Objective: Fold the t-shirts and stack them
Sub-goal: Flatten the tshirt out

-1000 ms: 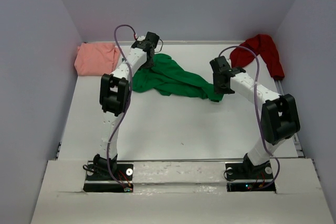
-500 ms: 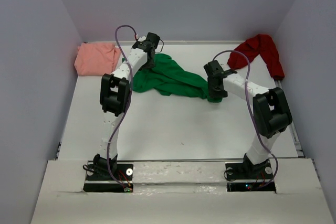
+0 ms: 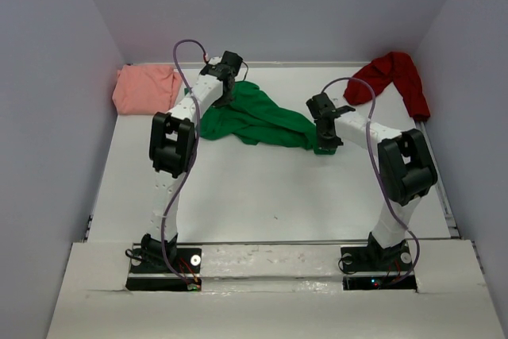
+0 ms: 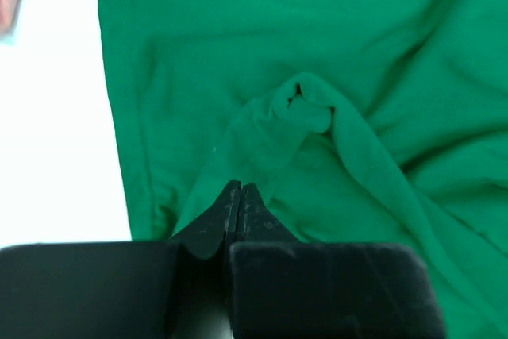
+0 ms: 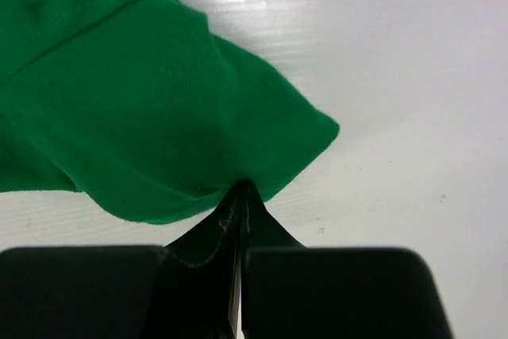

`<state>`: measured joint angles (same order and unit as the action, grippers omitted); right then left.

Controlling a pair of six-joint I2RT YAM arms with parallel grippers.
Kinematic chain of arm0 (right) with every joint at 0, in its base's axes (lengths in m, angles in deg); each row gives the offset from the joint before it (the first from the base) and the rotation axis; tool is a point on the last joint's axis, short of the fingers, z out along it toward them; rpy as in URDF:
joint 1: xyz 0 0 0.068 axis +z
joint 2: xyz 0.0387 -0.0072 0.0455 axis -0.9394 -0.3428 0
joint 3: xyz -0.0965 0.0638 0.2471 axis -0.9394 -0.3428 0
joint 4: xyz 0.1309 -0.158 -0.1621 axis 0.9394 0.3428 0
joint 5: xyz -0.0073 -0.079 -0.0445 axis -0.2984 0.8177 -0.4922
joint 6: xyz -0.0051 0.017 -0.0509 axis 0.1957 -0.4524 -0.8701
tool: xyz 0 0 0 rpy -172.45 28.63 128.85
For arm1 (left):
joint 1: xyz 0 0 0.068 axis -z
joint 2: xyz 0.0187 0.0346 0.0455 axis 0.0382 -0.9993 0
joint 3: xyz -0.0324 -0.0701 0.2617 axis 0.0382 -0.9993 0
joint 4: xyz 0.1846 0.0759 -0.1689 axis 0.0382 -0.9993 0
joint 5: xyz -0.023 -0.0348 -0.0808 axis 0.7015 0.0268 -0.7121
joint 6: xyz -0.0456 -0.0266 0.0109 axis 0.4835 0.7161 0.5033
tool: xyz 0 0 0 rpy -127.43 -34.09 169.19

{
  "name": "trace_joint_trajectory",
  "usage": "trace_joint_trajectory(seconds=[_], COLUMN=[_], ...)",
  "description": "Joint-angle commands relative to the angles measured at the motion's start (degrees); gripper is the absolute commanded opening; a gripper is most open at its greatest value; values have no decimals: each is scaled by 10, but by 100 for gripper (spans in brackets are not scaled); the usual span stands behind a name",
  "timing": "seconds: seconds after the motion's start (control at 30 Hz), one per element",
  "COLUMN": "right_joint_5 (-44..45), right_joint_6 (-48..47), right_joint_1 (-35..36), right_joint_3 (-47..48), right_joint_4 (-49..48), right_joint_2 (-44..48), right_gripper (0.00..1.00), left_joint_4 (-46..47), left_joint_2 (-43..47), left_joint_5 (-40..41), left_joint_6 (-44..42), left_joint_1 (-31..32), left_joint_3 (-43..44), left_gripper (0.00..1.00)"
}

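Grip is made at one end: the left gripper (image 4: 240, 190) is shut on nothing just above the green t-shirt (image 3: 258, 117), the right gripper (image 5: 240, 190) is clamped on its right-hand corner. That shirt lies rumpled and unfolded at the middle of the bench (image 3: 262, 196). There are three shirts, one per colour: the salmon-pink t-shirt (image 3: 145, 87) far left, the dark red t-shirt (image 3: 394, 73) heaped far right. By my judgement nothing is stacked and the green and dark red ones remain to be folded.

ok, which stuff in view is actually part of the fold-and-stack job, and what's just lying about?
Job:
- bright green cloth t-shirt, pinched by right tool
- salmon-pink cloth t-shirt
- dark red cloth t-shirt

Just there:
- white table
- grey walls
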<state>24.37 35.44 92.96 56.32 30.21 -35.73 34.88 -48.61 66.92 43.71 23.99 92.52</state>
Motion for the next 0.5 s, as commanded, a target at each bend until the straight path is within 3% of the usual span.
trace_joint_trajectory(seconds=[0.0, 0.27, 0.33, 0.37, 0.43, 0.47], right_joint_5=[50, 53, 32, 29, 26, 31], right_joint_6=[-7, -31, -30, -31, -31, -31], right_joint_1=[6, 6, 6, 6, 6, 6], right_joint_3=[64, 116, 113, 112, 108, 106], right_joint_4=[7, 45, 49, 49, 49, 50], right_joint_2=[59, 106, 108, 108, 101, 99], right_gripper=[0, 2, 34, 44, 58, 59], left_joint_4=[12, 24, 21, 9, -5, -7], left_joint_2=[94, 179, 168, 159, 118, 110], left_joint_5=[23, 44, 39, 40, 35, 32], left_joint_6=[17, 2, -8, -7, -7, -3], left_joint_1=[10, 15, 14, 14, 14, 14], left_joint_3=[-31, -84, -83, -71, -38, -28], left_gripper=[0, 0, 0, 11, 48, 55])
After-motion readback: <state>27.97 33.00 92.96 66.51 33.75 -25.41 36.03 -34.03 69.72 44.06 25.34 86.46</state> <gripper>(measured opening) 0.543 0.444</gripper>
